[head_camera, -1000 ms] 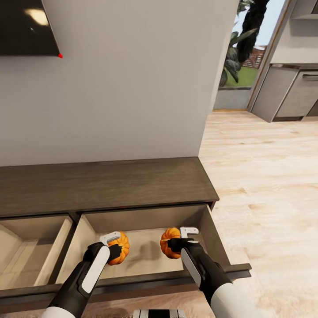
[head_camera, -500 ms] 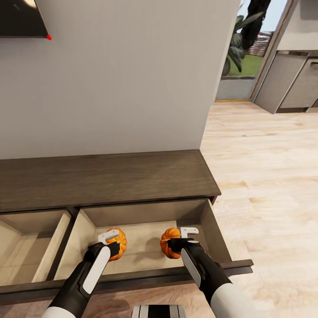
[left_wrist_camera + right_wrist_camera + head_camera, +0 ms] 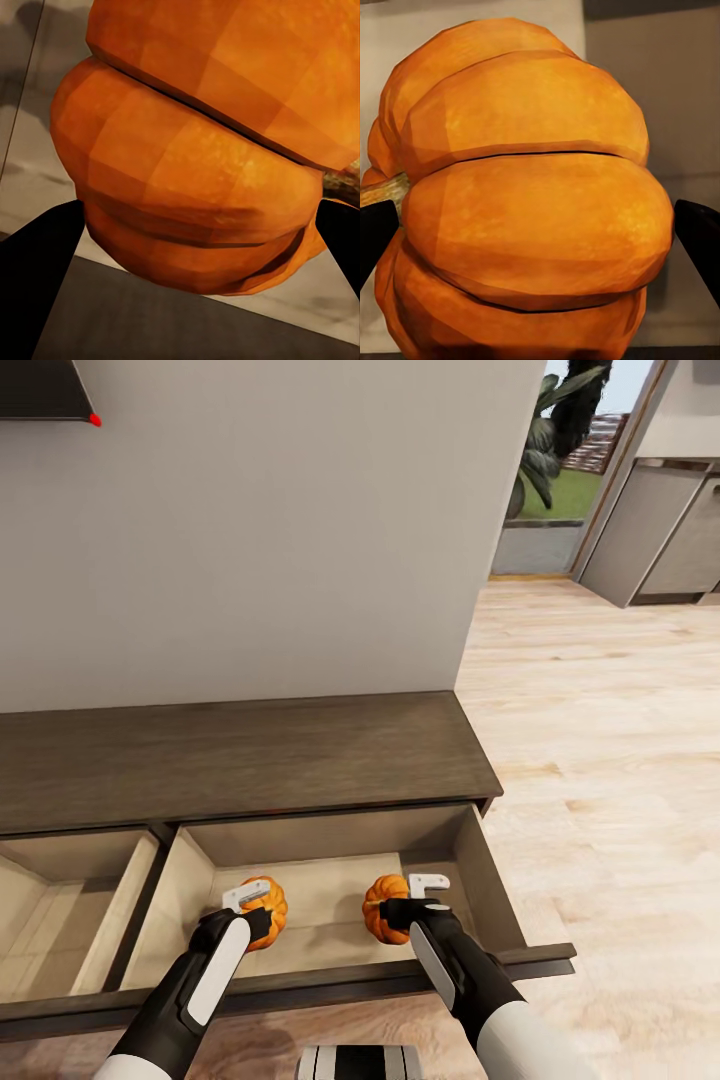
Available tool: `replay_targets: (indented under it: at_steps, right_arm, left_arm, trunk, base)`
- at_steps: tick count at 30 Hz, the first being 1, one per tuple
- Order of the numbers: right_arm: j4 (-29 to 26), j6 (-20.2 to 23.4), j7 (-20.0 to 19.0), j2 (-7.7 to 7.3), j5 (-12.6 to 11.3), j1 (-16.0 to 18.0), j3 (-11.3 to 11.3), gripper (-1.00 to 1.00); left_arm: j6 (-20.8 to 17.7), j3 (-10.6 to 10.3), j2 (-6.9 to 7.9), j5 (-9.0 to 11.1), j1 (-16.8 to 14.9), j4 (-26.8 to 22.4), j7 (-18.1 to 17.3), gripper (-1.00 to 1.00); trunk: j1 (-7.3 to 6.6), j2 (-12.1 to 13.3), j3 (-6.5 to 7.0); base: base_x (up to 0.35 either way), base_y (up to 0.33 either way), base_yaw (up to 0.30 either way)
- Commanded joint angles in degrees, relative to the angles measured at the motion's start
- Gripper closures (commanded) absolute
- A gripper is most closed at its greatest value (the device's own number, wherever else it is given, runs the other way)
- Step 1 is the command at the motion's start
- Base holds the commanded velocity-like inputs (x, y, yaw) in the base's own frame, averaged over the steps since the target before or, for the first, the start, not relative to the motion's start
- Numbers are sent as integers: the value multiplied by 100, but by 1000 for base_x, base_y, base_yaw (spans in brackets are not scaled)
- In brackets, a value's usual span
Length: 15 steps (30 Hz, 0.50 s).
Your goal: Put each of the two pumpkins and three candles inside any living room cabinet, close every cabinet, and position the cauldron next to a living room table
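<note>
No readable text, label, brand, number or sign appears in any of the views. The cabinet [image 3: 240,760], the pumpkins, the wall and the floor are all plain and unmarked.

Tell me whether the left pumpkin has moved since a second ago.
Yes. The left pumpkin has sunk slightly toward the floor of the open drawer; most of the picture's shift is camera motion.
</note>
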<state>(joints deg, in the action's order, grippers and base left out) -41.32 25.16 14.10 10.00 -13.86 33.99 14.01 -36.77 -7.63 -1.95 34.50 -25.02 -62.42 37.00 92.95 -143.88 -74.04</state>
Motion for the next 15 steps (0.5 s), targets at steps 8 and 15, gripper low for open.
replay_targets:
  at_steps: [8, 15]
  right_arm:
    - [-8, 15, 57, 0, -55, 2, 14, 100]
    - [-4, 15, 57, 0, -55, 2, 14, 100]
  left_arm:
    - [-5, -9, 2, 57, -3, -7, 62, 100]
    - [-5, -9, 2, 57, -3, -20, 62, 100]
  trunk:
    - [-1, -2, -4]
    - [-1, -2, -4]
  base:
    - [0, 0, 0]
    - [0, 0, 0]
